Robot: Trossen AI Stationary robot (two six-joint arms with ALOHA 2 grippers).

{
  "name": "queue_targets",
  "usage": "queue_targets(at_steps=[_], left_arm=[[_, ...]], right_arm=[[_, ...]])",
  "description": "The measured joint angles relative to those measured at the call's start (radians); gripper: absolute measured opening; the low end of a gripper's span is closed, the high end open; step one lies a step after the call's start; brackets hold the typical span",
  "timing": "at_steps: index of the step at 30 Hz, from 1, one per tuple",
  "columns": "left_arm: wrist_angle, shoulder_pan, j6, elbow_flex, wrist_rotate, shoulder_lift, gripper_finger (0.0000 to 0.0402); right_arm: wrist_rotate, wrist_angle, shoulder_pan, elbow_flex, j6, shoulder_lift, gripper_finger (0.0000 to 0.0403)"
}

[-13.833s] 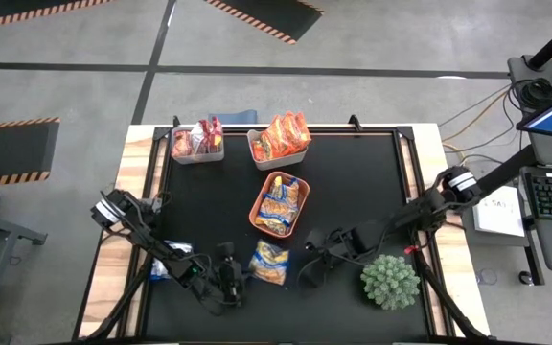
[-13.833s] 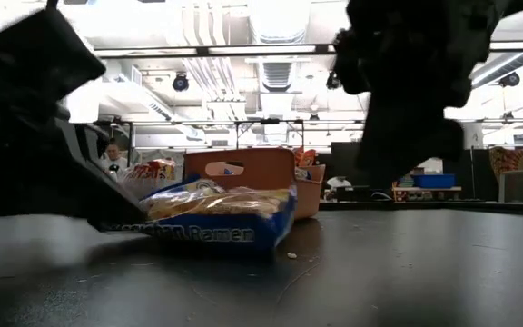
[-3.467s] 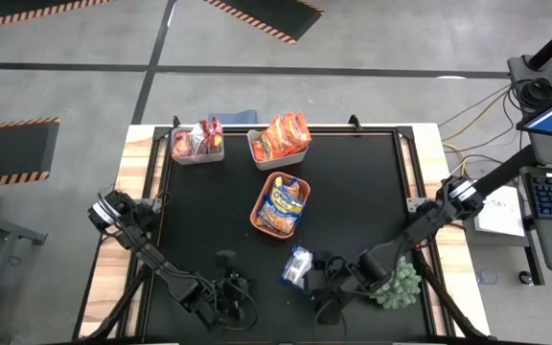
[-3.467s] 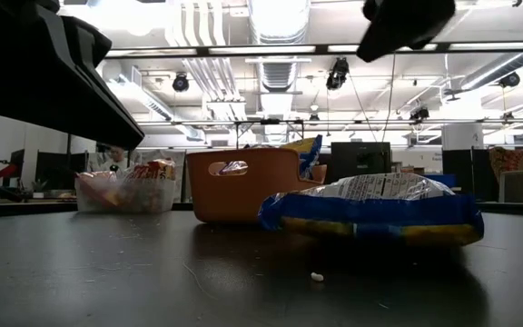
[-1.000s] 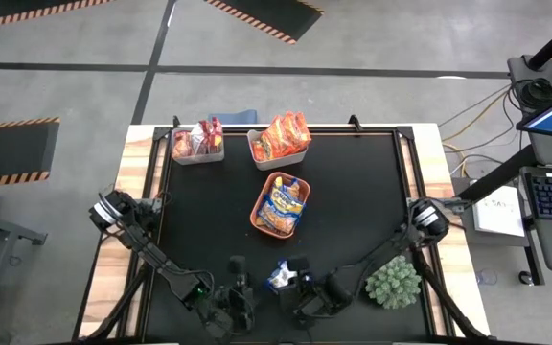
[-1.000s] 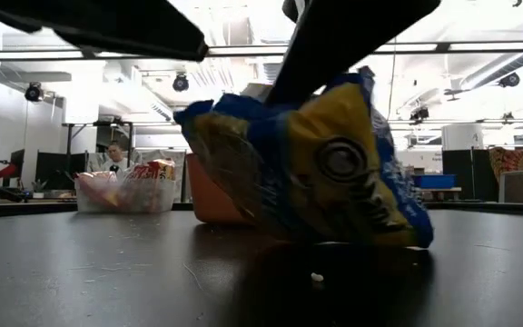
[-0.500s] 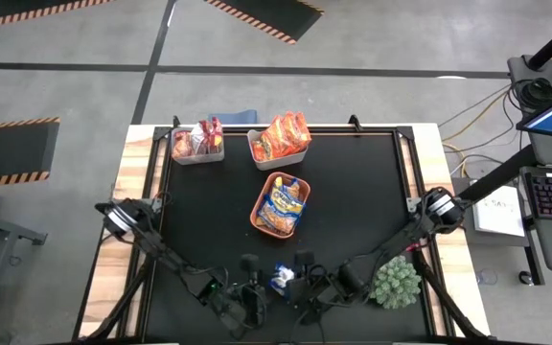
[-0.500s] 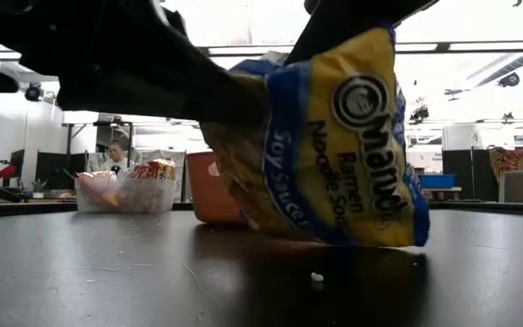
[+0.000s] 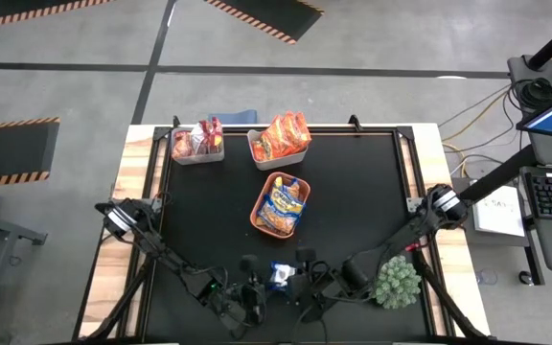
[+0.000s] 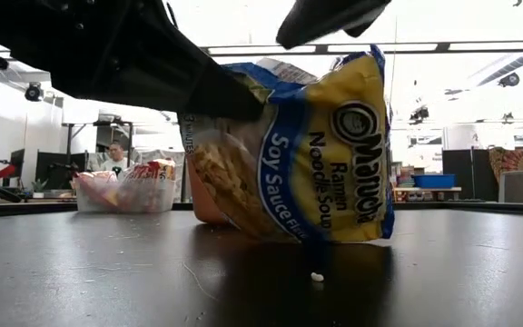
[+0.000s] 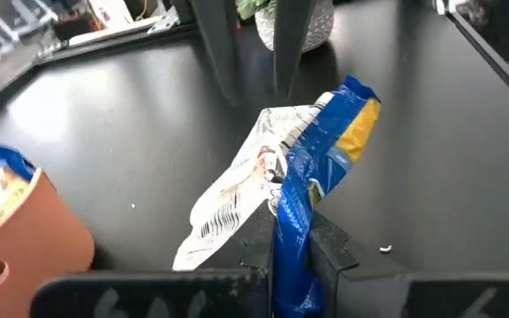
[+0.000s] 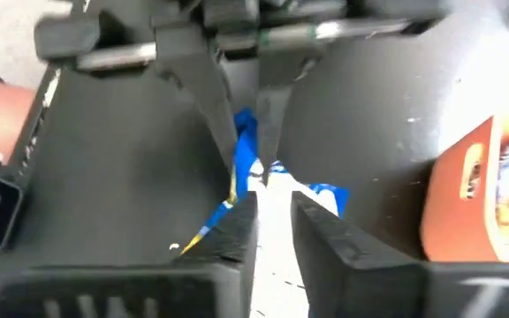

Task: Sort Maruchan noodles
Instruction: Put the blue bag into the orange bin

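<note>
One blue-and-yellow Maruchan noodle packet [image 10: 307,154] stands on edge near the table's front middle. It also shows in the high view [image 9: 279,274] and in the left wrist view [image 11: 312,159]. My left gripper [image 11: 292,237] is shut on it and reaches in from the table's left [image 9: 264,286]. My right gripper [image 12: 277,216] is slightly open. It hangs just above the packet's top [image 10: 330,18] and touches nothing. The packet's white back shows between its fingers [image 12: 237,225]. My left gripper pinches the packet's blue sealed edge [image 11: 287,205] between its two fingers, high on the side facing the table's left [image 10: 243,104]. The fingers slant down from the left. The packet stands upright. Its lower edge [image 10: 316,240] touches the table.
An orange tray [image 9: 260,216] with blue-and-yellow packets sits mid-table. Two clear bins [image 9: 197,144] [image 9: 278,139] of orange-red packets stand at the far edge. A green plant ball [image 9: 396,283] is at the near right. A person [image 10: 113,156] shows far behind the table.
My left gripper has gone toward the packet from the left and taken hold of its edge. My right gripper has let go of the packet's top and risen clear. The packet has gone from tilted to upright, with its printed face toward the near edge.
</note>
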Motion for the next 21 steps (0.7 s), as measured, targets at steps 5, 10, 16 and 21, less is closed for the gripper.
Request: queue_targets(at_steps=[5, 10, 16, 21], left_arm=[[-0.043, -0.001, -0.191, 0.000, -0.076, -0.012, 0.0005], [-0.113, -0.001, -0.363, -0.001, -0.149, -0.057, 0.0002], [-0.114, 0.008, -0.426, -0.001, -0.149, -0.095, 0.0002], [-0.114, 0.009, -0.431, -0.001, -0.152, -0.102, 0.0001]], right_arm=[[0.031, -0.032, -0.004, 0.000, 0.003, -0.073, 0.0133], [0.067, -0.097, 0.005, -0.006, -0.037, -0.151, 0.0207], [0.079, -0.143, 0.006, -0.050, -0.045, -0.183, 0.0260], [0.079, -0.084, 0.004, -0.175, -0.024, -0.183, 0.0283]])
